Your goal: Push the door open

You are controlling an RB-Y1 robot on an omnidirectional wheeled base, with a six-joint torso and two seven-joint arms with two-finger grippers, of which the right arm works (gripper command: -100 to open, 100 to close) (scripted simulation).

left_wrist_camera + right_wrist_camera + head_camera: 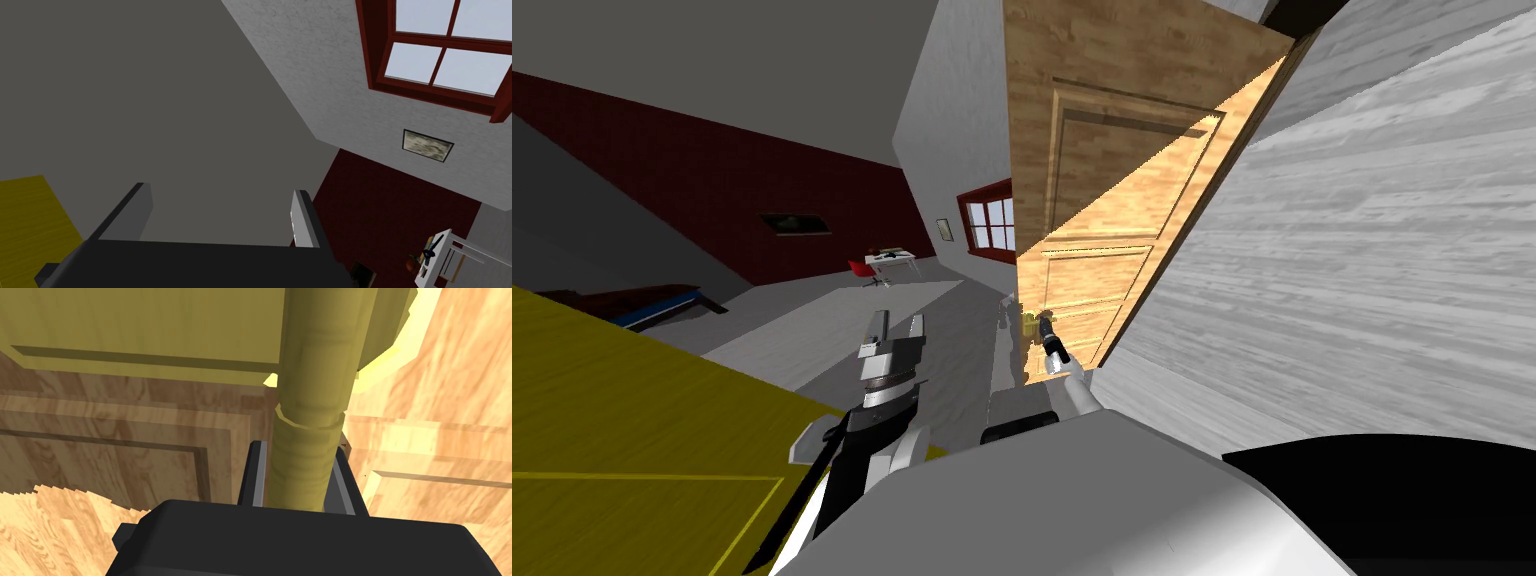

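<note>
A wooden door (1112, 200) is seen standing partly open, swung away from the grey planked wall (1372, 240) on the robot's right. Past its free edge a room is shown, with a red-framed window (992, 222), a white desk (894, 258) and a red chair (862, 268) far off. A yellowish lever handle (1029, 324) is mounted on the door near that free edge, and the right gripper (1042, 328) is held at it. In the right wrist view the handle (310, 413) is between the two open fingers (256, 473) of the gripper, with gaps at its sides, and the door's panelled face (110, 433) is seen just behind. The left gripper (899, 325) is held up in front of the chest, well apart from the door, and its fingers (301, 217) are spread wide.
</note>
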